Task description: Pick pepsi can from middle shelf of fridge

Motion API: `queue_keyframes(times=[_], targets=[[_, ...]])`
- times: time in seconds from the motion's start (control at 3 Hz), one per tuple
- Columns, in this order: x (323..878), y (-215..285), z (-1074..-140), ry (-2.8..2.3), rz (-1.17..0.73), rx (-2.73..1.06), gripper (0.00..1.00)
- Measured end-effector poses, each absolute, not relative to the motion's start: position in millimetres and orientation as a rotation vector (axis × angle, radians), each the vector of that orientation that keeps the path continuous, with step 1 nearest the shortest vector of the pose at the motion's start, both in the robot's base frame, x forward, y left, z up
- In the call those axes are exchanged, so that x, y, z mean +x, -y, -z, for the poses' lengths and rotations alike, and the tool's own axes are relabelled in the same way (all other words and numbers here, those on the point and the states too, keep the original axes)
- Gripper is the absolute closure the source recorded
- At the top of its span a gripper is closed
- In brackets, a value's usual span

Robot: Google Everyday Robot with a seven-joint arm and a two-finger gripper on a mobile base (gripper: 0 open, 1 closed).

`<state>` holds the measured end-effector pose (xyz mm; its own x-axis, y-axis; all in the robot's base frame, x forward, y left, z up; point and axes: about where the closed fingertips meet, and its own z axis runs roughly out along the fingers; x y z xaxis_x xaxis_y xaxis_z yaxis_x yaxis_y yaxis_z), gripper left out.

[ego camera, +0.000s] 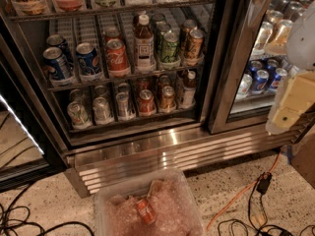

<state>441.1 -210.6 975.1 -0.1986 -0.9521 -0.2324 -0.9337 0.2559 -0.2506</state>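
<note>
Two blue pepsi cans (56, 64) (89, 58) stand side by side at the left end of the middle shelf (98, 81), next to a red Coca-Cola can (117, 58). The fridge (162, 151) has its left compartment open to view. My gripper (283, 113) hangs at the far right as a cream and white arm end, in front of the right glass door. It is well apart from the pepsi cans and outside the shelf.
A brown bottle (144, 42) and green cans (170, 47) stand to the right on the same shelf. More cans fill the lower rack (123, 104). A clear plastic bin (147, 208) sits on the floor in front. Cables (236, 200) lie on the floor.
</note>
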Motion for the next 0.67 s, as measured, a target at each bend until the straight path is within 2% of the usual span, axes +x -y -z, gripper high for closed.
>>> queue_keyframes(times=[0.67], targets=[[453, 156, -973, -2.065, -0.154, -1.620, 0.00]])
